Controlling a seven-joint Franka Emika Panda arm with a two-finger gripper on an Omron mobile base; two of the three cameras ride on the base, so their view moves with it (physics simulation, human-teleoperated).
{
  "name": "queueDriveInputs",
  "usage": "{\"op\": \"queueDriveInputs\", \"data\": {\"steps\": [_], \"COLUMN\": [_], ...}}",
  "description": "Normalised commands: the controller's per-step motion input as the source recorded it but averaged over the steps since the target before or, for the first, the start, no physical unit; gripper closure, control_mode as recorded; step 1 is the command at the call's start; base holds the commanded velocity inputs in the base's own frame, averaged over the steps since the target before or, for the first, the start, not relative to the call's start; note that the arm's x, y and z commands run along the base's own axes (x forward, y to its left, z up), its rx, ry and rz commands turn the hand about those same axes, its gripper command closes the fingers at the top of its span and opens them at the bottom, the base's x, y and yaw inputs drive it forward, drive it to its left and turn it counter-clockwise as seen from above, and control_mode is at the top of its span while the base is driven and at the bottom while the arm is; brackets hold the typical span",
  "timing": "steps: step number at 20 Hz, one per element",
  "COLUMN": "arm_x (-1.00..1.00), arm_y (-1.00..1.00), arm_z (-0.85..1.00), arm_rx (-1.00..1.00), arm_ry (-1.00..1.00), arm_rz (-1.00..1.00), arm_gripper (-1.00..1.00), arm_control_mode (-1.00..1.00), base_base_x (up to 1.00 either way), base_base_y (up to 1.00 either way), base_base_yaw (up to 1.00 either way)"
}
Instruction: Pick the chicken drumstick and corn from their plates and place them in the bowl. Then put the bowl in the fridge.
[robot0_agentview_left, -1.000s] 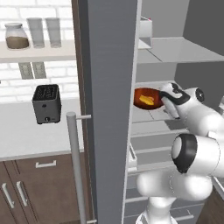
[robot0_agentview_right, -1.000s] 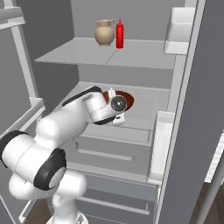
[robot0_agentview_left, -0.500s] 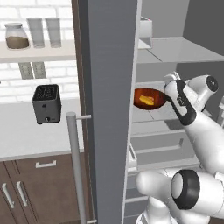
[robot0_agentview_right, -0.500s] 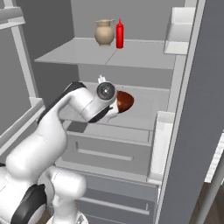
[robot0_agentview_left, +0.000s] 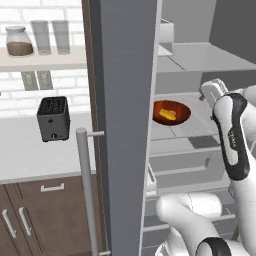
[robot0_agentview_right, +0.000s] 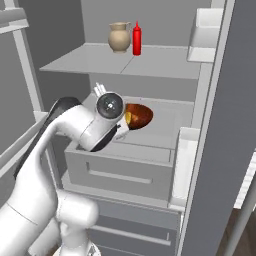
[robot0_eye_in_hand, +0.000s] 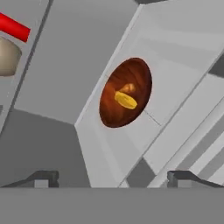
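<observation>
The reddish-brown bowl (robot0_agentview_left: 171, 112) (robot0_agentview_right: 140, 116) (robot0_eye_in_hand: 126, 92) rests on the middle shelf inside the open fridge (robot0_agentview_left: 127, 100). In it lie the yellow corn (robot0_eye_in_hand: 125, 100) (robot0_agentview_left: 168, 115) and the golden-brown chicken drumstick (robot0_eye_in_hand: 127, 89). My gripper (robot0_eye_in_hand: 113, 179) hangs open a good way back from the bowl, nothing between its fingertips (robot0_eye_in_hand: 43, 178). In the right base view my arm covers the bowl's left part. The plates are out of view.
A tan jug (robot0_agentview_right: 120, 37) and a red bottle (robot0_agentview_right: 137, 39) stand on the upper fridge shelf. A drawer (robot0_agentview_right: 120, 170) lies under the bowl's shelf, door bins (robot0_agentview_right: 186, 160) to the right. The fridge door's bar handle (robot0_agentview_left: 85, 190) and a black toaster (robot0_agentview_left: 53, 118) are left.
My arm has drawn back and upward from the bowl, which stays put on the shelf. The jaws stay open.
</observation>
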Motion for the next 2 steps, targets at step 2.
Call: {"op": "queueDriveInputs", "data": {"steps": [2], "arm_x": [-1.00], "arm_y": [0.10], "arm_z": [0.30], "arm_rx": [-0.05], "arm_ry": [-0.19], "arm_rz": [0.24], "arm_gripper": [-1.00], "arm_control_mode": [-1.00], "base_base_x": [0.00], "base_base_y": [0.00], "base_base_yaw": [0.00]}}
